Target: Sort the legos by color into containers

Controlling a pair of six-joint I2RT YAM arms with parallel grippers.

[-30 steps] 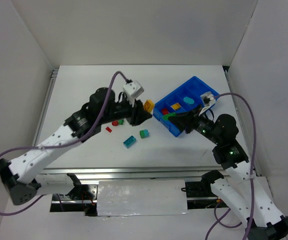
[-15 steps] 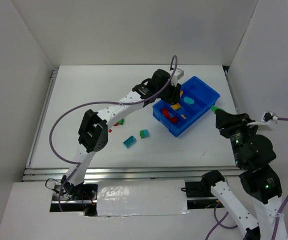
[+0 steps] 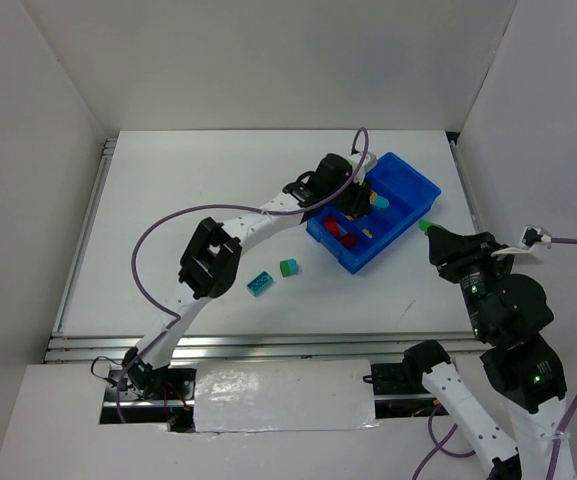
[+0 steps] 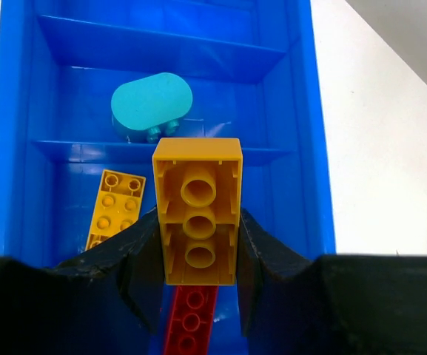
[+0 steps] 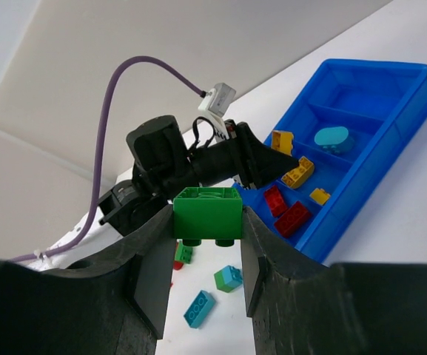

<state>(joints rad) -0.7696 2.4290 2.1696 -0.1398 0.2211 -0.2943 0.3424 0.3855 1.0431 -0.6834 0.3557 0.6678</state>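
Note:
My left gripper (image 4: 197, 225) is shut on a yellow brick (image 4: 197, 207), held just above the blue tray (image 4: 13, 111) beside a flat yellow plate (image 4: 115, 208). A red brick (image 4: 191, 322) lies below it, and a teal piece (image 4: 152, 103) sits one compartment further on. To the right of the tray (image 3: 423, 190) and off the table, my right gripper (image 5: 207, 225) is shut on a green brick (image 5: 207, 211). In the top view the left gripper (image 3: 356, 200) hangs over the tray's middle and the right gripper (image 3: 426, 228) is apart from it.
Loose on the white table left of the tray are a teal brick (image 3: 259, 284), a green-and-teal piece (image 3: 288, 267), and a small green brick (image 5: 184, 254) by a red bit (image 5: 172, 264). White walls enclose the table.
The left arm has reached from the table's middle to over the tray with the yellow brick. The right arm has pulled back to the right of the tray with the green brick.

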